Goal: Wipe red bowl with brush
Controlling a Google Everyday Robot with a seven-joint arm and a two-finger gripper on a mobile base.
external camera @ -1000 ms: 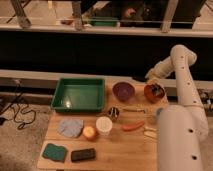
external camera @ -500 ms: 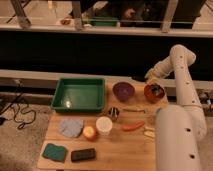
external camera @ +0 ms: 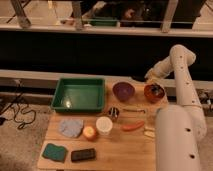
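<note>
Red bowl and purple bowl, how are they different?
The red bowl is orange-red; the purple bowl is dark purple. The red bowl has something dark inside, likely the brush; the purple bowl looks empty. The gripper hangs right above the red bowl, while nothing is over the purple bowl. Both are round, upright, about the same size, side by side on the table.

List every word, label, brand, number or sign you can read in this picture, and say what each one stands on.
None: no text can be read anywhere in the camera view.
The green tray, purple bowl, red bowl and white cup show plain surfaces.
The dark block: any marking on it cannot be made out.
The gripper, over the red bowl, and its white arm show no readable marking.
</note>
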